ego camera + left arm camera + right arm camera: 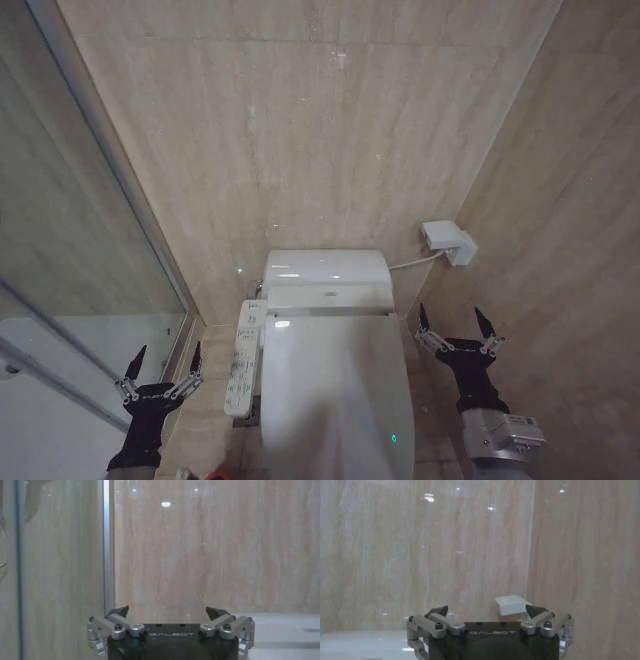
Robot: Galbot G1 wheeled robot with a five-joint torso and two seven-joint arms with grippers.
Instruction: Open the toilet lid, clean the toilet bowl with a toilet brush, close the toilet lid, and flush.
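The toilet lid (335,390) lay closed over the toilet bowl, flat and glossy, in the middle of the head view against the beige tiled wall (300,130). A white button panel (243,358) stuck out along the toilet's left side, and a small green light (393,437) glowed near the lid's right edge.

The left gripper (162,366) hovered to the left of the toilet, beside the glass shower screen (70,250) — its fingers spread wide apart, holding nothing. The right gripper (456,325) hung to the right of the toilet, near the side wall, its fingers likewise spread and empty. Both were clear of the lid.

A white wall box (447,242) sat on the wall behind and to the right of the toilet, a cable running from it toward the toilet.
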